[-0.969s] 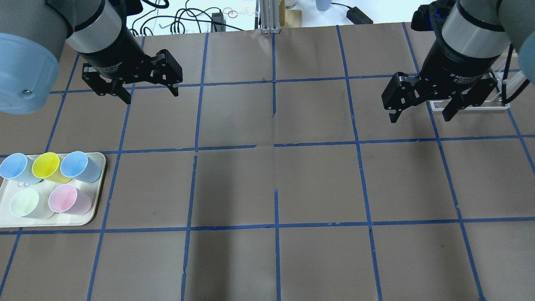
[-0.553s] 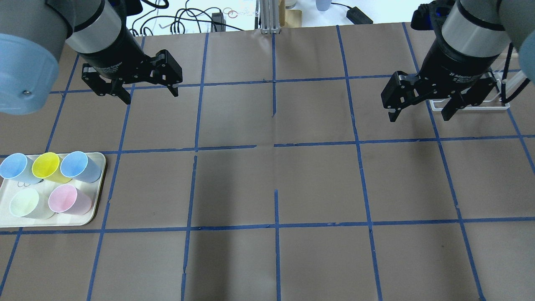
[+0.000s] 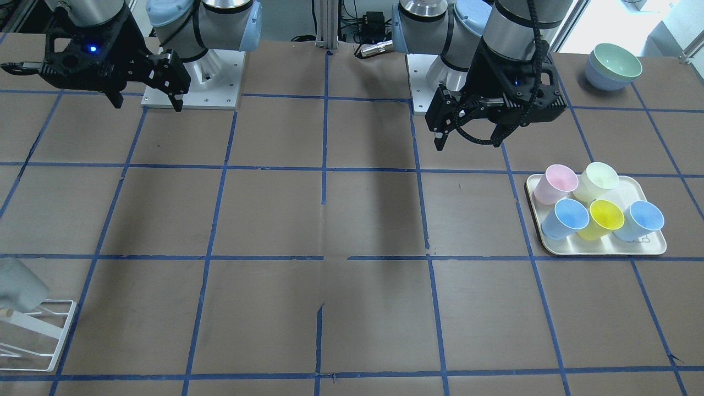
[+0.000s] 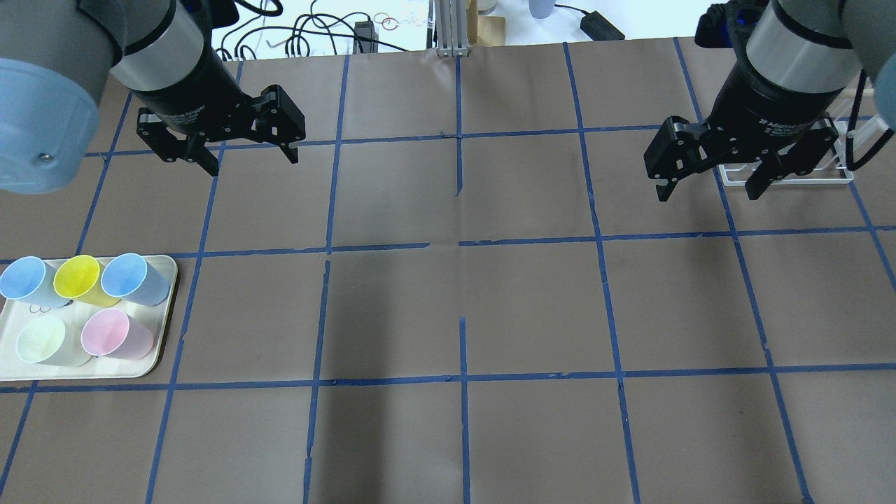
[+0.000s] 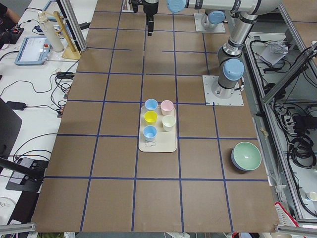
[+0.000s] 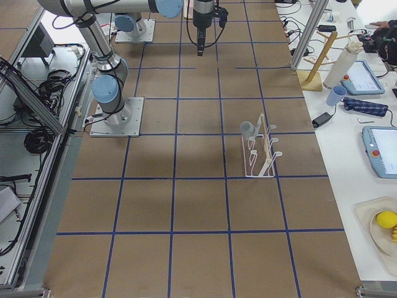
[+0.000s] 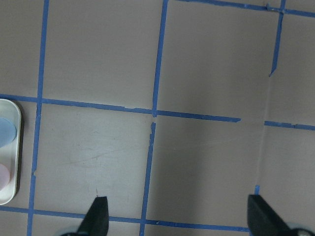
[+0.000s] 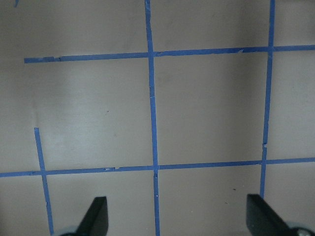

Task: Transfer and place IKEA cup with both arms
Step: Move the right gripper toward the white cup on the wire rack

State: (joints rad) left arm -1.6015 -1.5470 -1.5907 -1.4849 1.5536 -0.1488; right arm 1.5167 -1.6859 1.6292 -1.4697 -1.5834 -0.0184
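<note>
Brown paper gridded with blue tape covers the table [image 3: 275,209]. From the front-facing camera, the IKEA cup [image 3: 16,286] is seen at the lower left edge, tilted on a white wire rack [image 3: 49,330], well apart from both arms. The right gripper [image 3: 147,103] is held above the table at upper left, its fingers spread wide with nothing between them. The left gripper [image 3: 467,142] is likewise spread wide and empty, near a cream tray [image 3: 605,250] on which five coloured cups [image 3: 606,215] stand. Stacked bowls [image 3: 613,66] are set beyond the tray.

From overhead, the left gripper [image 4: 252,159] and right gripper [image 4: 707,194] are shown widely parted above bare paper. The rack [image 4: 791,178] is partly hidden behind the right gripper, and the cup cannot be made out there.

From the left end, the tray [image 5: 158,147] is seen mid-table, with the bowls [image 5: 246,156] nearer the camera.

From the right end, the cup [image 6: 247,128] is seen hung at the far end of the rack [image 6: 260,158].

In the left wrist view, taped paper is framed by parted fingertips, with the tray's edge [image 7: 15,147] at the far left. In the right wrist view, only taped paper lies between the fingertips [image 8: 96,216].
</note>
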